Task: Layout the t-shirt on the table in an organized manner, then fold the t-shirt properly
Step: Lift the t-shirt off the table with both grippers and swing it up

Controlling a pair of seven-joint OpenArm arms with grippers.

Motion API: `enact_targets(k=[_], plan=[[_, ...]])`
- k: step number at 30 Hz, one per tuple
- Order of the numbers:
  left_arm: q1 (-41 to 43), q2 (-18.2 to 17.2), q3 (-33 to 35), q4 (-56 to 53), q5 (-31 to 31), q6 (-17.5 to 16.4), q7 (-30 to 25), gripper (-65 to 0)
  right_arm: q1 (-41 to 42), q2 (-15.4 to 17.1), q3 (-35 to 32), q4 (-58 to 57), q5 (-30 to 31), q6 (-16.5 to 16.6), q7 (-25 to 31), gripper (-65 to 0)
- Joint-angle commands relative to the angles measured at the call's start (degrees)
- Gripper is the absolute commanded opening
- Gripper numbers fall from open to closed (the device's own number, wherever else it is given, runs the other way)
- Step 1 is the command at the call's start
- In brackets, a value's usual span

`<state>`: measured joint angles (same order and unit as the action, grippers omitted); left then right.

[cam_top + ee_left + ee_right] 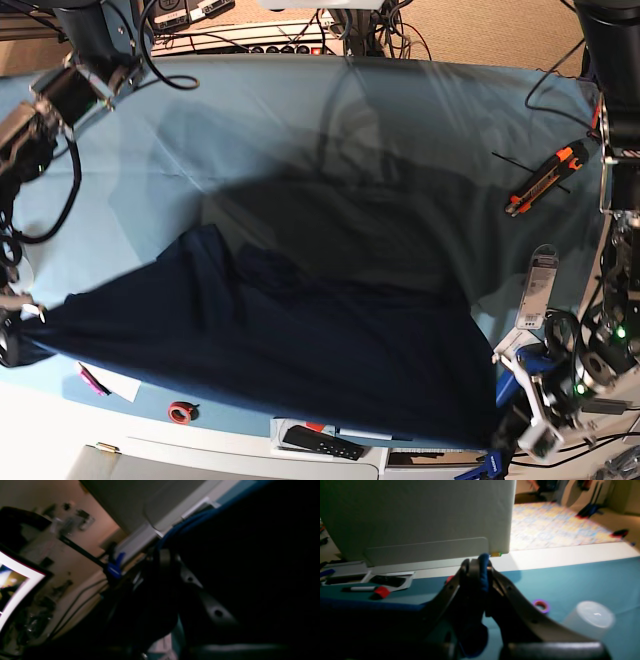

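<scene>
Softly draped, the navy heathered t-shirt (300, 350) hangs above the teal-clothed table (400, 130).

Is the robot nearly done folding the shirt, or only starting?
Only starting. Done so far: both grippers have grabbed the t-shirt. The right gripper is shut on a blue fabric edge, and the left gripper holds the other end. In hand: the shirt hangs stretched between them, well above the table, part of it rumpled. Left to do: lay it flat and smooth, then make every fold. No fold shows yet.
</scene>
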<state>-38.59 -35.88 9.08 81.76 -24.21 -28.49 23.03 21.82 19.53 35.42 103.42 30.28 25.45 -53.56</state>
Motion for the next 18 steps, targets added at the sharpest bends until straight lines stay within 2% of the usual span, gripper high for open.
enact_targets(k=[1, 5, 11, 18], plan=[[-2.9, -1.0, -0.8, 0.8, -0.3, 2.5, -1.4, -65.0, 2.6, 0.7, -1.3, -0.6, 0.7, 0.0, 2.2, -65.0], [-5.8, -1.0, -0.8, 0.7, -0.3, 3.6, -1.4, -65.0, 8.4, -0.5, -7.6, -6.8, 0.3, 0.1, 2.3, -65.0], [-11.0, -1.1, -0.8, 0.6, -0.1, 3.6, -1.4, -65.0, 18.1, -2.5, -17.1, -14.8, -5.2, 0.0, 4.2, -65.0], [-16.6, -1.3, -0.8, 0.6, -0.3, 3.6, -0.8, -65.0, 28.4, -3.8, -21.2, -22.1, -7.9, 0.0, 6.0, -65.0]])
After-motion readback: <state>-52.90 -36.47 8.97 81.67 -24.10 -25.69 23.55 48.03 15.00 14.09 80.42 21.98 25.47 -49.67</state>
